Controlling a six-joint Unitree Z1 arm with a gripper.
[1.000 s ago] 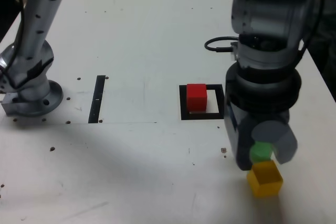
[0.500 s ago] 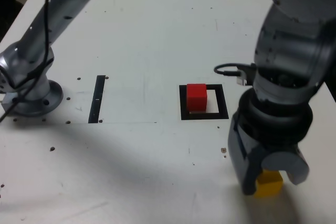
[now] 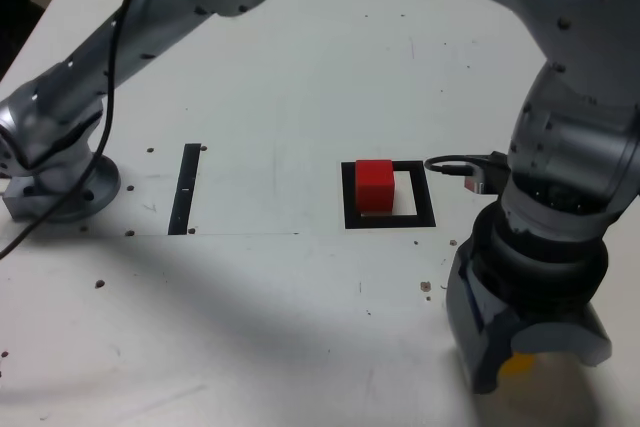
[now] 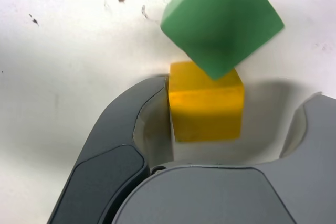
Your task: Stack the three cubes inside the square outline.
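Note:
The red cube point(image 3: 375, 185) stands inside the square outline point(image 3: 424, 194), against its left side in the exterior view. My gripper point(image 3: 530, 362) is down at the table near the front right of the exterior view, and only a sliver of the yellow cube point(image 3: 516, 366) shows under it. In the wrist view the yellow cube point(image 4: 206, 102) sits between the jaws of my gripper point(image 4: 236, 92), which is open: one finger point(image 4: 123, 124) is at the cube's side, the other stands off with a gap. The green cube point(image 4: 221, 20), turned at an angle, overlaps the yellow cube's far edge; the exterior view hides it.
A thin black strip point(image 3: 186, 188) lies left of the outline in the exterior view. The arm's base point(image 3: 55, 182) stands at the far left. A black cable point(image 3: 455, 165) loops off the wrist just right of the outline. The table's right edge is close.
The gripper has come down and moved toward the exterior view's lower right, closing over the yellow cube. The green cube, visible a second ago, is now covered by the gripper there.

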